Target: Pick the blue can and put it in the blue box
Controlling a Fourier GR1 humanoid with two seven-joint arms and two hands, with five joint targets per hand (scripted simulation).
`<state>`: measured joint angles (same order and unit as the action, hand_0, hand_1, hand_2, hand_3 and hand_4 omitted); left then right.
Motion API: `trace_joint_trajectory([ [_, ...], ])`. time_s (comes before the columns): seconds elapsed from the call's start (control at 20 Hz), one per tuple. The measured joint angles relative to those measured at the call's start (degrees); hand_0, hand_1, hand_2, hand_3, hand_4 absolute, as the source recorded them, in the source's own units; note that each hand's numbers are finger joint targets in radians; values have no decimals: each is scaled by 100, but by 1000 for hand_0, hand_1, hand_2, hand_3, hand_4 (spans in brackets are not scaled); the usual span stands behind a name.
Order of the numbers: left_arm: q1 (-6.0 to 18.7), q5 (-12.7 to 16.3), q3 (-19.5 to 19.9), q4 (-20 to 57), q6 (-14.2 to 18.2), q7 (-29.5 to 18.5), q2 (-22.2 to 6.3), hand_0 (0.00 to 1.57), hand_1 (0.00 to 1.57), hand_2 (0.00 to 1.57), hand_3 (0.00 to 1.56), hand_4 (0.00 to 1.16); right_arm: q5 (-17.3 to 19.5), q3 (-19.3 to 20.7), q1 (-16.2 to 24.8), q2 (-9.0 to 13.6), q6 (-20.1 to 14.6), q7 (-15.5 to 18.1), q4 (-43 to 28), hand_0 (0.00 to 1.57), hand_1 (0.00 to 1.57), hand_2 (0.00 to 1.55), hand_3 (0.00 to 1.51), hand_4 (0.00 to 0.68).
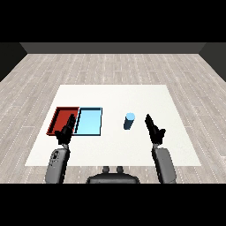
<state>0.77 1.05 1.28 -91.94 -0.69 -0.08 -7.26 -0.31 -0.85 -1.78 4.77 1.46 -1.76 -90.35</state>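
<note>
The blue can point(129, 121) stands upright on the white table, right of the trays. The light blue tray point(89, 121) lies left of it with nothing inside. My right hand point(153, 128) hovers just right of the can, a small gap between them, fingers straight and open. My left hand point(66, 131) is held over the front edge where the red and blue trays meet, fingers relaxed and holding nothing.
The red tray point(62, 120) lies against the blue tray's left side, holding nothing. The white table point(114, 95) stretches well behind the trays and the can, with a wooden floor beyond its edges.
</note>
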Motion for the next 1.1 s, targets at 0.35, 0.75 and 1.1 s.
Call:
trace_joint_trajectory([
  [0.35,-107,-4,-22,74,61,-285,282,0,0,0,0,0,200,-111,-521,-307,-366,124,671,0,0,0,0,0],
  [0.75,-259,181,152,149,-123,-1843,436,0,0,0,0,0,-235,-136,-928,-420,-15,1579,1129,0,0,0,0,0],
  [1.1,-208,167,204,335,-124,-2187,467,0,0,0,0,0,-277,-114,-1092,-446,97,2163,1705,0,0,0,0,0],
])
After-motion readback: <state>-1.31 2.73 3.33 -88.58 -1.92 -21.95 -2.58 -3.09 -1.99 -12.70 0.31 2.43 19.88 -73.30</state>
